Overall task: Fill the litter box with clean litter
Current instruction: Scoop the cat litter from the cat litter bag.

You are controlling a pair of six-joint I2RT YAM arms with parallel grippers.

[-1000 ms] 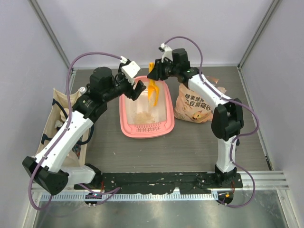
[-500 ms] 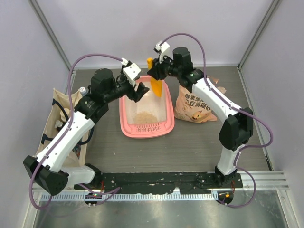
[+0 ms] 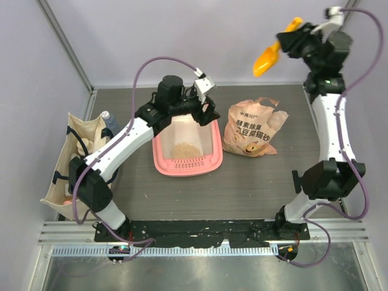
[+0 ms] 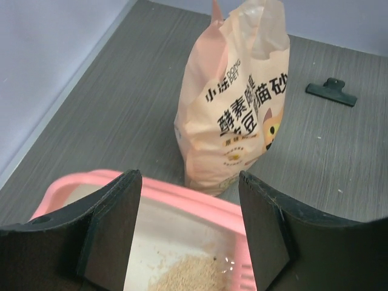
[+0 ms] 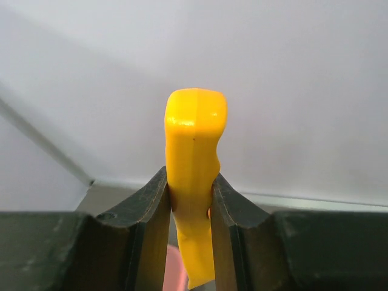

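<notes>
We judge the clean litter (image 3: 183, 149) loose, light grain that spills, a small pile in the litter box (image 3: 185, 167) on the grey table (image 3: 254, 188). It is best taken by the scoop (image 3: 267, 59), whose handle our right end effector (image 5: 191, 197) clamps, held high. Our left end effector (image 4: 191, 224) hangs open over the box's far rim; walls (image 3: 182, 36) stand near.

- We are seeing smooth pink plastic on the litter box (image 4: 182, 195).
- We are finding the clean litter (image 3: 183, 149) grainy and matt.
- We are noting glossy yellow plastic on the scoop (image 3: 270, 56).
- We are reading the bench (image 3: 254, 182) as matt grey woodgrain.
</notes>
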